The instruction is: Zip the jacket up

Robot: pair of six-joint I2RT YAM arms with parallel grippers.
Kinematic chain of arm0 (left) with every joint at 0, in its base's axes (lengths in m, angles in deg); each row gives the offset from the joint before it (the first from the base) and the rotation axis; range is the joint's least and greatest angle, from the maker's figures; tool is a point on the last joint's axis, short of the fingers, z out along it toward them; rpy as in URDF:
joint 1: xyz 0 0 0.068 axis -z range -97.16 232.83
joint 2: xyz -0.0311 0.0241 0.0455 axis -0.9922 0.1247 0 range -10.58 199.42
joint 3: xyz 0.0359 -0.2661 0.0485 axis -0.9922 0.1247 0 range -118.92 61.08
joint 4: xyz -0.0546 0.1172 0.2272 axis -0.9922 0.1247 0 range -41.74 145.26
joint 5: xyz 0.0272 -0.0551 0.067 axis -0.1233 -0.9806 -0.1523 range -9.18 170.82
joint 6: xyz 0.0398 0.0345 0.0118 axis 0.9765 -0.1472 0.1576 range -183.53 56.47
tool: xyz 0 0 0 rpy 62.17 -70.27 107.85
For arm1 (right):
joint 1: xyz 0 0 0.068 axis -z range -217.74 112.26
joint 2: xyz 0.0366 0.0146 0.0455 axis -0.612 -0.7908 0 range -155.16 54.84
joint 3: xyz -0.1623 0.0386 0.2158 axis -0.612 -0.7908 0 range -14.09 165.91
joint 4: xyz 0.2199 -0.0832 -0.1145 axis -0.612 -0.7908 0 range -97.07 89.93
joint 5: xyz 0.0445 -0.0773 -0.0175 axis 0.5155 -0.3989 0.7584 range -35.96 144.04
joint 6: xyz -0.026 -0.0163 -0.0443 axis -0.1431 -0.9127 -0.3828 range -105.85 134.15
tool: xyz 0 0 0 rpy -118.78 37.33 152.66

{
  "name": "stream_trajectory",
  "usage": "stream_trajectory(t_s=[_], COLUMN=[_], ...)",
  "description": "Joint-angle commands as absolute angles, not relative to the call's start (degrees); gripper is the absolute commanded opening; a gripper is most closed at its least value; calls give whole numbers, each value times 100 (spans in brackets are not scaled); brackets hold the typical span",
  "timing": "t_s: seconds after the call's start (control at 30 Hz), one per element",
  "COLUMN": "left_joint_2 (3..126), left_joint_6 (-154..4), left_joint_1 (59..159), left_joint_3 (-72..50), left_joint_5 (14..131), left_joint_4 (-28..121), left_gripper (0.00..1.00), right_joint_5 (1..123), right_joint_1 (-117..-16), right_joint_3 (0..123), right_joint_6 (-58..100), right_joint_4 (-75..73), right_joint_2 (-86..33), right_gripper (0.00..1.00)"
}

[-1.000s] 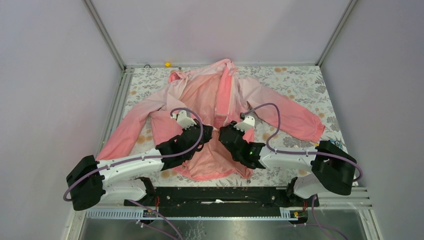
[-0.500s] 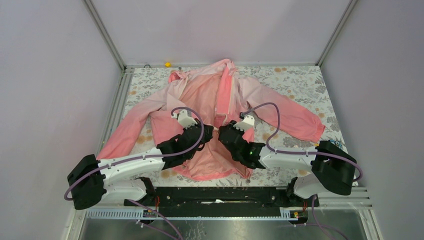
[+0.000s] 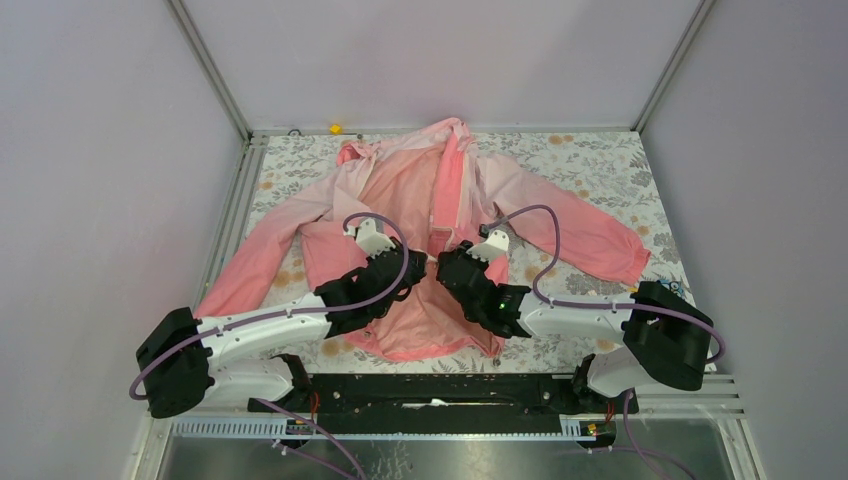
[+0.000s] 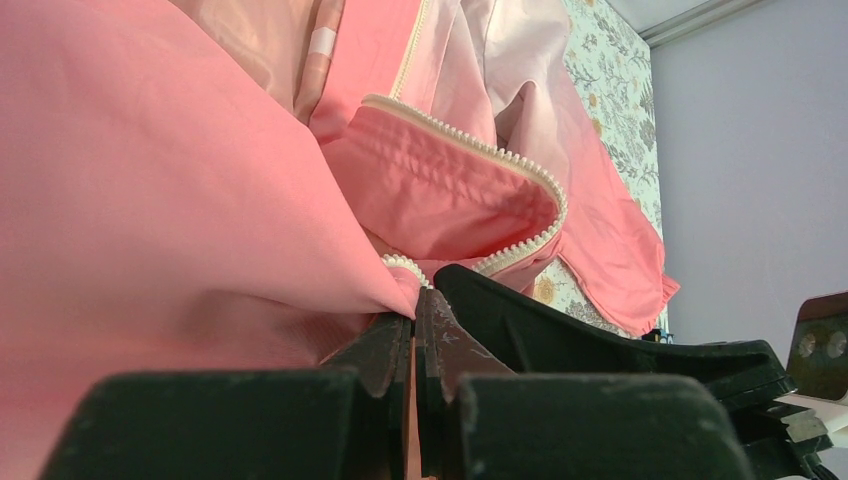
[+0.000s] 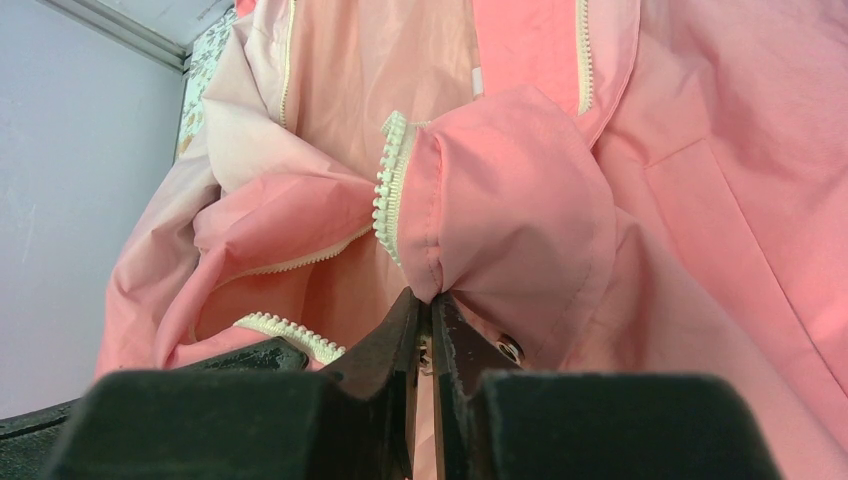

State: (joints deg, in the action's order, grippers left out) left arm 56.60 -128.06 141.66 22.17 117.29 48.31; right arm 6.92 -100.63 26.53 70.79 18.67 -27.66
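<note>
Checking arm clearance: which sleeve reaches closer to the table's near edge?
The sleeve on the robot's left: it runs down beside the left arm, while the right-side sleeve stops farther back.

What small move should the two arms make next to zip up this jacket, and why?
Probably draw the two pinched edges together. The left gripper and the right gripper are each shut on a front edge of the jacket, and the white zipper teeth of the two sides lie apart, not joined. Bringing them side by side would likely let the ends be lined up.
</note>
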Motion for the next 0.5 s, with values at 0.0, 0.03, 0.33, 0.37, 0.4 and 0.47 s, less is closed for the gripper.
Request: stream_trajectory(t_s=[0.0,0.03,0.33,0.37,0.4,0.47], left_joint_2=[5658,5676,5730,5735,5744,5768], left_joint_6=[-12859,-12878,-12842,-12839,-12850,-12840], left_joint_1=[14197,14192,14199,14205,14207,14216], left_joint_3=[1959,1933,1823,1801,1783,1761], left_joint_5=[11820,11823,11831,11839,11850,11861], left_joint_4=[4715,4771,4943,4972,5009,5043], left_gripper=[0,0,0,0,0,0], right_joint_5=[325,331,308,306,298,289], right_joint_1=[-10111,-10113,-10110,-10112,-10115,-10111], right_joint_3=[2652,2658,2773,2782,2792,2827], right_joint_6=[7106,7102,7204,7214,7226,7257], right_joint_4=[2121,2128,1912,1894,1869,1808], right_joint_2=[-2593,-2595,-2654,-2659,-2662,-2678], right_gripper=[0,0,0,0,0,0])
